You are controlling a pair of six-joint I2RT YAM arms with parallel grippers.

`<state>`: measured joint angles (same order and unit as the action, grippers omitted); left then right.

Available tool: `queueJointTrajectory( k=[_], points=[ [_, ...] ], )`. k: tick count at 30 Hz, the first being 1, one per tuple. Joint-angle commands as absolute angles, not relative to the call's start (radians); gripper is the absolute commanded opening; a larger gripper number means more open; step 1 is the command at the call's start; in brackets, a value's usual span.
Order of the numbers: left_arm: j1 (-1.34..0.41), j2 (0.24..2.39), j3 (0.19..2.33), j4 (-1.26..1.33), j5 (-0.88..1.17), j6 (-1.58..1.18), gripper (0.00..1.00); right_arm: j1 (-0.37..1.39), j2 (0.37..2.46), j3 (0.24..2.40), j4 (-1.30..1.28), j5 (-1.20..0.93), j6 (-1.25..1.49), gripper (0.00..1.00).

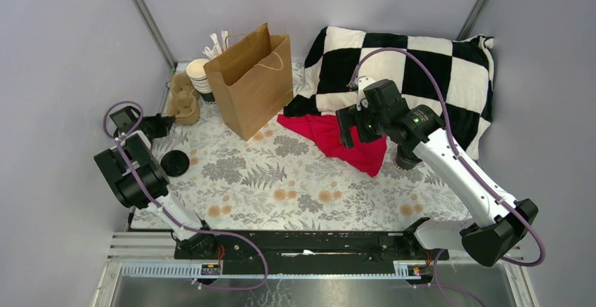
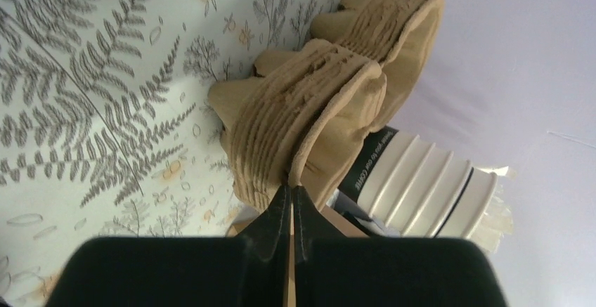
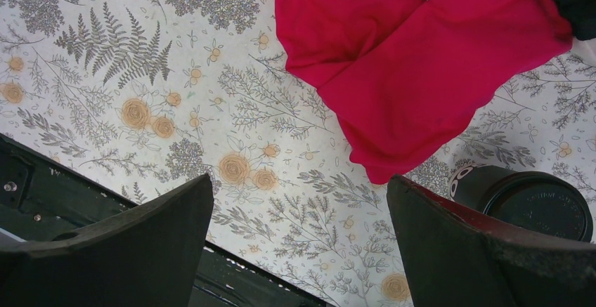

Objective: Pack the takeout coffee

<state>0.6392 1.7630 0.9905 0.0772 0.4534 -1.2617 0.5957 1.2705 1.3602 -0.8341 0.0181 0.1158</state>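
The takeout coffee (image 3: 534,205), a dark cup with a black lid, stands on the floral cloth by the red cloth's tip. From above it (image 1: 405,159) is half hidden under my right forearm. My right gripper (image 3: 299,201) hangs open over bare cloth to the cup's left, holding nothing; in the top view it (image 1: 348,130) is above the red cloth. The brown paper bag (image 1: 249,82) stands upright and open at the back. My left gripper (image 2: 292,193) is shut on the thin rim of the top tan pulp cup carrier (image 2: 316,103); from above it (image 1: 169,120) touches the carrier stack (image 1: 184,98).
Another round black-lidded thing (image 1: 174,163) sits near the left arm. Stacked lidless cups (image 1: 199,76) and white utensils stand behind the carriers. A red cloth (image 1: 337,138) lies mid-table, and a checkered pillow (image 1: 407,68) fills the back right. Walls close in on both sides.
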Motion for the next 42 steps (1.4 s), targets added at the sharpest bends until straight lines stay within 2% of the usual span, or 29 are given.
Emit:
queueJointTrajectory(
  k=[1, 12, 19, 26, 28, 31, 36, 40, 42],
  points=[
    [0.658, 1.696, 1.036, 0.005, 0.489, -1.289, 0.00, 0.605, 1.251, 1.388, -0.819, 0.035, 0.101, 1.00],
    [0.664, 1.567, 1.014, -0.160, 0.479, -1.279, 0.00, 0.605, 1.236, 1.372, -0.814, 0.031, 0.101, 1.00],
    [0.664, 1.588, 1.025, -0.208, 0.482, -1.261, 0.00, 0.605, 1.238, 1.370, -0.811, 0.025, 0.103, 1.00],
    [0.663, 1.596, 1.034, -0.264, 0.448, -1.199, 0.13, 0.605, 1.239, 1.371, -0.814, 0.029, 0.100, 1.00],
    [0.664, 1.597, 1.034, -0.265, 0.444, -1.195, 0.22, 0.605, 1.240, 1.371, -0.814, 0.028, 0.100, 1.00],
    [0.664, 1.601, 1.032, -0.256, 0.444, -1.201, 0.31, 0.605, 1.242, 1.370, -0.812, 0.028, 0.100, 1.00],
    [0.662, 1.612, 1.037, -0.252, 0.436, -1.194, 0.39, 0.605, 1.243, 1.370, -0.812, 0.027, 0.100, 1.00],
    [0.662, 1.613, 1.030, -0.261, 0.410, -1.177, 0.50, 0.604, 1.244, 1.370, -0.811, 0.029, 0.100, 1.00],
    [0.662, 1.627, 1.026, -0.252, 0.414, -1.177, 0.51, 0.605, 1.244, 1.370, -0.811, 0.028, 0.100, 1.00]
  ],
)
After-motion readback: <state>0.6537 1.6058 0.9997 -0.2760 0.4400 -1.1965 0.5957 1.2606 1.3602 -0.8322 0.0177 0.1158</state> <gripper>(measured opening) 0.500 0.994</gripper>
